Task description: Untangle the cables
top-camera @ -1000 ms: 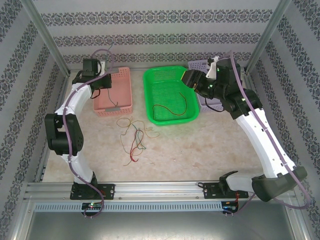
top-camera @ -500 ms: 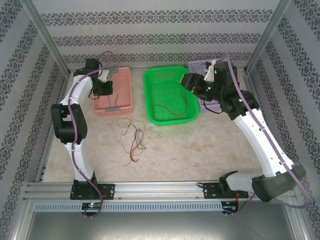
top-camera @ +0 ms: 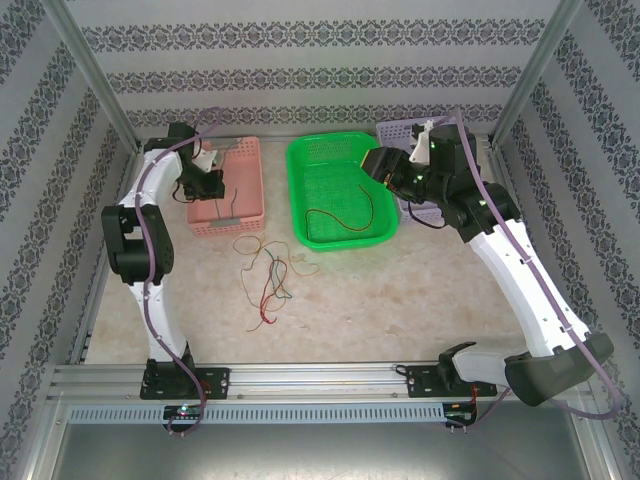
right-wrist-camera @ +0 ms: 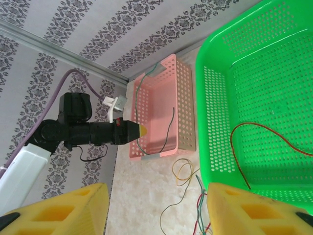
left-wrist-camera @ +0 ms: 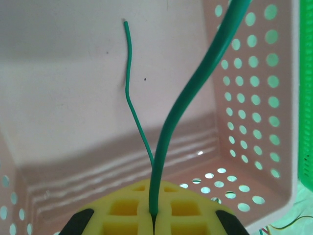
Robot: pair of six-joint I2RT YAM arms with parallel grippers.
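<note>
Green cable (left-wrist-camera: 188, 95) pinched in the closed left claw (left-wrist-camera: 152, 218), facing the pink basket (left-wrist-camera: 73, 98).
Right claw (right-wrist-camera: 156, 210), bottom of its wrist frame: pads apart, nothing held.

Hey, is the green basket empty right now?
Not empty: one thin red cable lies curved on the green basket's floor, clear in the top and right wrist views.

Left arm (top-camera: 152, 185) and right arm (top-camera: 525, 280): white link shells, black joints and bases, thick purple cable (top-camera: 147, 295) running along each, yellow waffle-grid finger pads (right-wrist-camera: 254, 213) on black fingers.
</note>
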